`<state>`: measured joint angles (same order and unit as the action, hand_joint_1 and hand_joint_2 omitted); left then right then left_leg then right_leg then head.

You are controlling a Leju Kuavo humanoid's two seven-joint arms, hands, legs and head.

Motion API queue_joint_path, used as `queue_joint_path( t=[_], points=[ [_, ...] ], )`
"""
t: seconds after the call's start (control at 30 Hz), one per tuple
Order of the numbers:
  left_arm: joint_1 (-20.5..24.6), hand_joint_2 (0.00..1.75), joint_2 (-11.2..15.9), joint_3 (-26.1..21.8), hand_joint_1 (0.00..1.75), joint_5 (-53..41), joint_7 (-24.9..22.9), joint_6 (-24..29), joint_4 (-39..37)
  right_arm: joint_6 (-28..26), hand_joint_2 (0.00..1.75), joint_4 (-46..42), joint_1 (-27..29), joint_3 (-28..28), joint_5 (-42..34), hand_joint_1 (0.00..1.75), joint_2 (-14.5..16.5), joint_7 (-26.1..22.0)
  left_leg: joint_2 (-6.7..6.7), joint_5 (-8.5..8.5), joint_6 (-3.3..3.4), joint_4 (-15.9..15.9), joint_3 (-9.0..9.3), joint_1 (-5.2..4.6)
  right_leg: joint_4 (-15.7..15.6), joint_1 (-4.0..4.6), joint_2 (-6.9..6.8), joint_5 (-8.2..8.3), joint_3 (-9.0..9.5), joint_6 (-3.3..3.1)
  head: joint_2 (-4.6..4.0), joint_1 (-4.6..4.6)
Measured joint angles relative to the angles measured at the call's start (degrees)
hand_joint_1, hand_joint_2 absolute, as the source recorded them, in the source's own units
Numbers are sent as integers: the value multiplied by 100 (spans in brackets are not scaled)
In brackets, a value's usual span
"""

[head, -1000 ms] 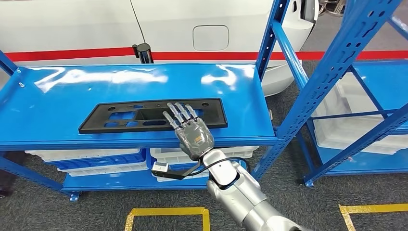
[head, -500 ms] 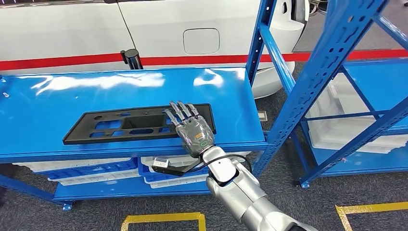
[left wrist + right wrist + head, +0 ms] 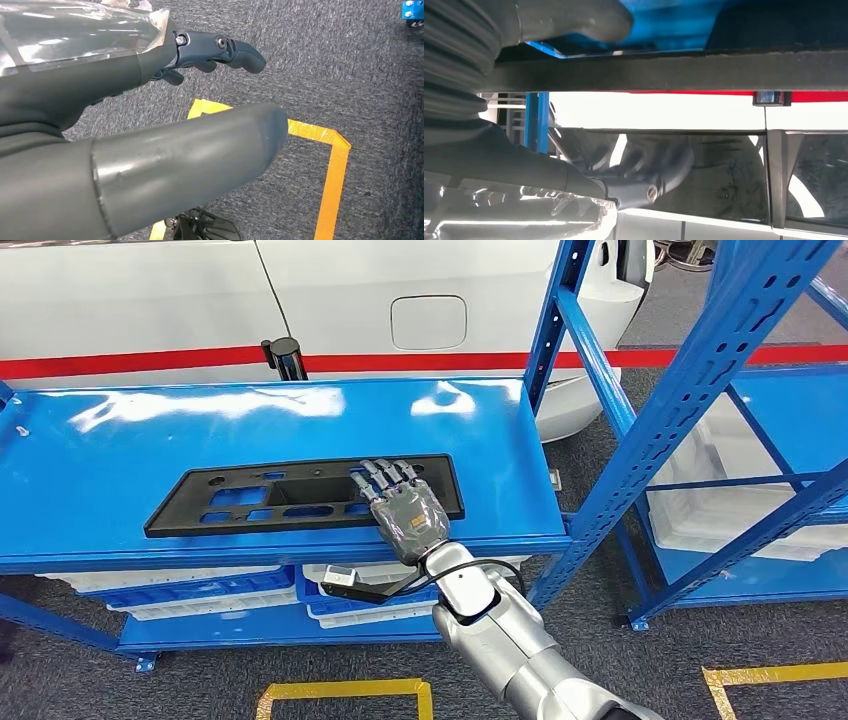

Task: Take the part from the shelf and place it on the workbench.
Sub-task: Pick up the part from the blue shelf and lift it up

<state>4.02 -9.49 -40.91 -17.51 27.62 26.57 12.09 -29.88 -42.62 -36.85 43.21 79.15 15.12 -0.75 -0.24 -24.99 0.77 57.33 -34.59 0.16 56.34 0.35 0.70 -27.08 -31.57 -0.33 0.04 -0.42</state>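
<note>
A long flat black part point(image 3: 250, 500) with several cut-outs lies near the front edge of the blue shelf point(image 3: 150, 430). My right hand point(image 3: 400, 510) reaches over that front edge near the part's right end, its fingers laid above the part's top. In the right wrist view the part's edge point(image 3: 674, 70) runs as a dark bar, with the thumb point(image 3: 574, 20) on one side and the fingers point(image 3: 649, 170) on the other, a gap left to the bar. My left hand point(image 3: 150, 125) hangs over the carpet, holding nothing.
A blue upright point(image 3: 545, 340) stands just right of the part, and a second blue rack point(image 3: 790, 400) is further right. White bins point(image 3: 180, 585) fill the lower shelf. A white car and a black post point(image 3: 283, 355) stand behind. Yellow tape point(image 3: 340, 690) marks the floor.
The camera has swayed right and back, shifting the whole scene. My right hand's fingers have bent down closer over the part's right end; the part lies where it was on the shelf.
</note>
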Motion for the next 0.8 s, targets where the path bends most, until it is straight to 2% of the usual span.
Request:
queue_joint_path(
  t=[0.57,0.67,0.8],
  points=[
    [1,0,-12,-8,0,8,64,87,1,-17,175,26,-17,-43,-14,141,2,-32,4,0,-4,-2,4,56,1,6,0,-2,15,-4,0,-2],
    [1,0,-20,-20,0,43,202,175,1,-29,175,26,-19,-51,-14,142,2,-42,4,1,-5,-2,6,57,1,7,0,-2,17,-4,0,-2],
    [3,175,-41,-55,0,61,527,502,2,-87,175,27,-18,-76,-14,154,-3,-82,5,1,-5,-2,7,57,1,7,0,-2,17,-4,0,-1]
  ],
)
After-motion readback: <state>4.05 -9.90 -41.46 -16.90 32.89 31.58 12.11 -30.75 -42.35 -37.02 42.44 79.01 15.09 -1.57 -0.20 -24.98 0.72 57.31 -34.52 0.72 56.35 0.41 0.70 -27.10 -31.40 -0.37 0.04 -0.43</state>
